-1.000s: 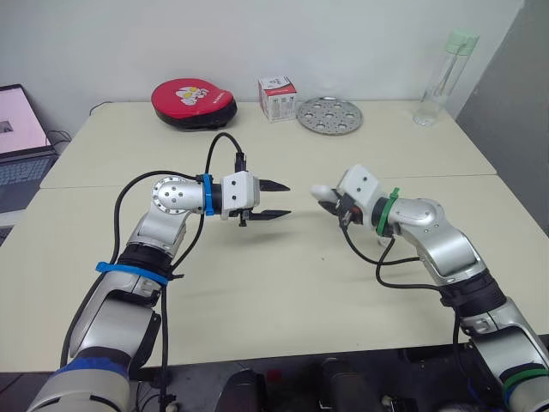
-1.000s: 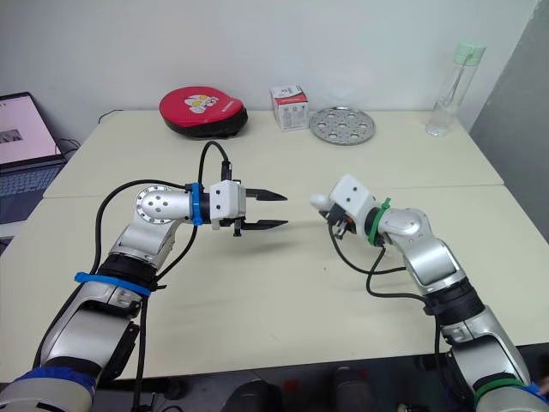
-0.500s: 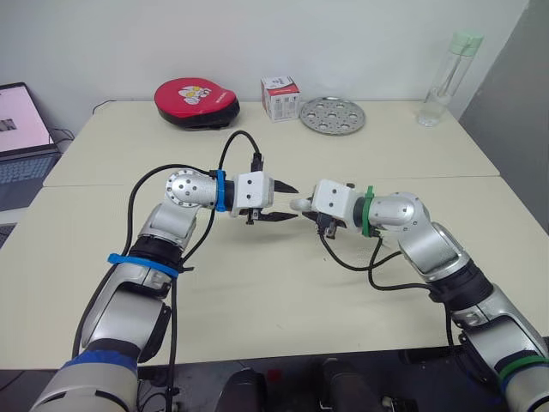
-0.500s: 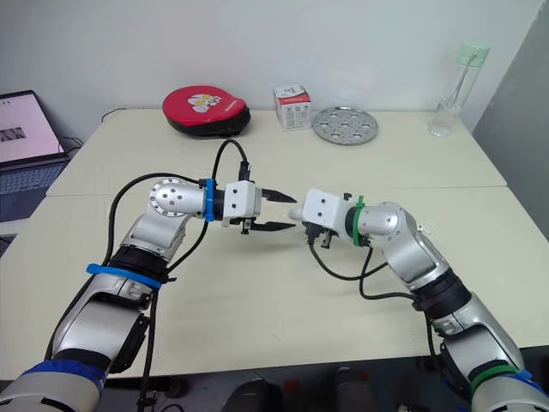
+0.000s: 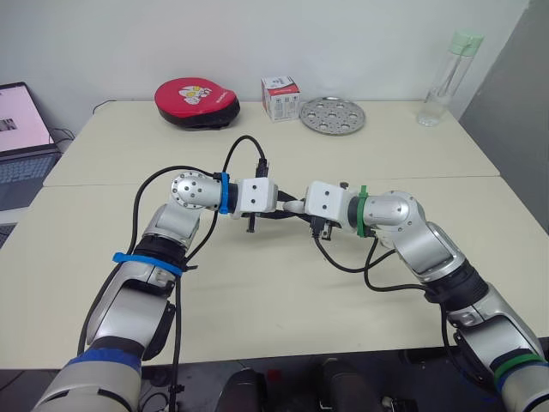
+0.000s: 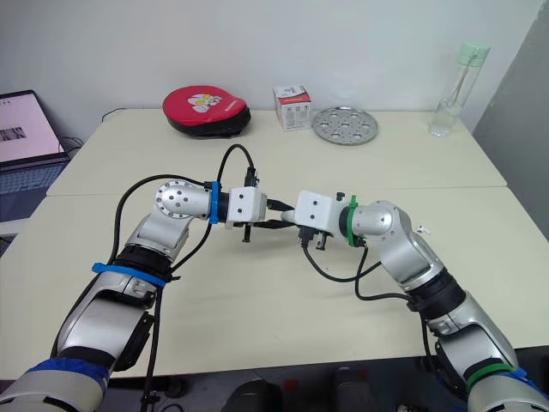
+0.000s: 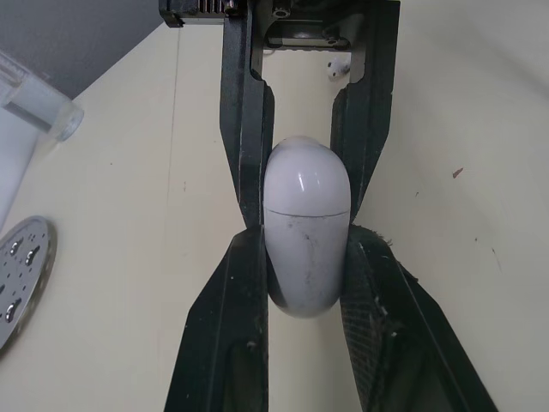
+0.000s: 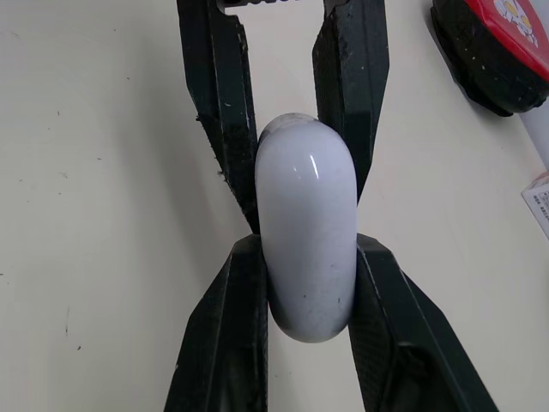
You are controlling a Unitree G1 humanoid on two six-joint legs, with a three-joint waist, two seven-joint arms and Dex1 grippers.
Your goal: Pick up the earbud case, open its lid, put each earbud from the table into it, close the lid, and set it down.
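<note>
- Since 1.0 s ago the 2 arms have closed the wide gap between them. The left gripper, which hung open and empty then, now meets the right gripper over the middle of the worktop.
- Left gripper: its fingers press on both flanks of the earbud case, gripping the end below the seam. This looks like a brace on the body, so that the other end can be worked.
- Earbud case: it is held in the air between the 2 grippers, clear of the worktop. The seam across it is tight, so the lid is not yet open.
- Right gripper: its fingers are also clamped on the case, coming from the opposite side and lying along the domed end. With 2 opposed grips on 1 small, smooth shell, this is probably a handover or the set-up for prying the lid. A slip or twist is the likely risk.
- 1 earbud lies on the worktop to the right, beside the right forearm and well apart from the case. It is waiting to be loaded once the lid is up.
- The far edge carries a red pouch, a small box, a perforated metal disc and a bottle, all out of the way.
</note>
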